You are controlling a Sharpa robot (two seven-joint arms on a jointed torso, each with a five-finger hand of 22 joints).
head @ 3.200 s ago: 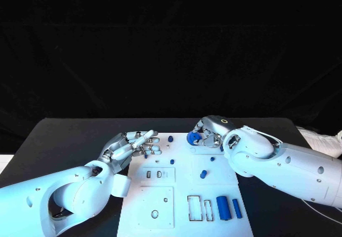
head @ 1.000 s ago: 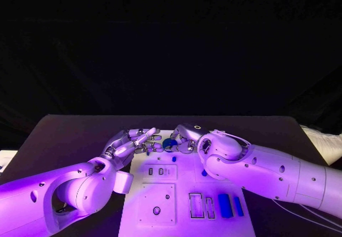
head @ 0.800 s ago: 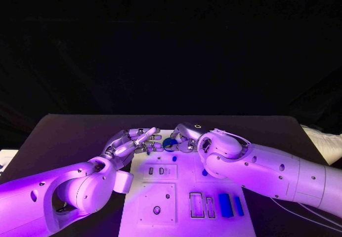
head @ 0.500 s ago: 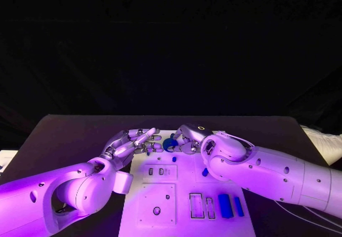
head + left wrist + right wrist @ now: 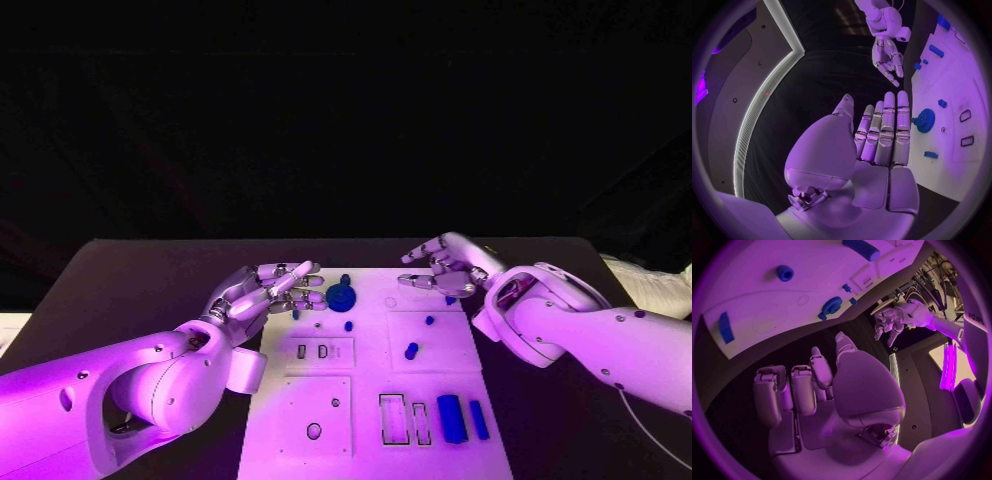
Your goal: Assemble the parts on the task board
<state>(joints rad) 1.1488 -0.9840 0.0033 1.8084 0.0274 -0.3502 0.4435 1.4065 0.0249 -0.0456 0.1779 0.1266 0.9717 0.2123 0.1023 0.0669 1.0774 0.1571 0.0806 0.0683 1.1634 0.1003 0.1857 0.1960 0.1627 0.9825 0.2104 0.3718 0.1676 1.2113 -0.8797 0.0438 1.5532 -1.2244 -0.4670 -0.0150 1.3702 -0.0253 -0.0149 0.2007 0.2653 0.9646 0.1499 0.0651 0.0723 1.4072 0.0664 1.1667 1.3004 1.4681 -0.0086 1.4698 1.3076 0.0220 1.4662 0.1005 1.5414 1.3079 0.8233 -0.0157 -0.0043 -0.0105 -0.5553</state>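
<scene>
The white task board [image 5: 378, 385] lies in the middle of the black table. A round blue gear [image 5: 340, 296] sits on its far left part, free of both hands; the wrist views show the gear [image 5: 926, 120] [image 5: 831, 307] too. My left hand [image 5: 274, 290] hovers just left of it with fingers stretched out, holding nothing. My right hand [image 5: 440, 268] is above the board's far right corner, fingers apart and empty. Small blue pieces [image 5: 411, 351] lie mid-board, and two long blue bars [image 5: 449, 418] lie near the front right.
Empty slots and recessed frames [image 5: 392, 418] mark the board's near half. A small blue peg [image 5: 346, 280] stands just beyond the gear. Black table [image 5: 130, 290] lies to either side of the board.
My right hand brought the blue gear leftward beside my left hand, let go of it on the board and drew back to the right. The left hand stayed put.
</scene>
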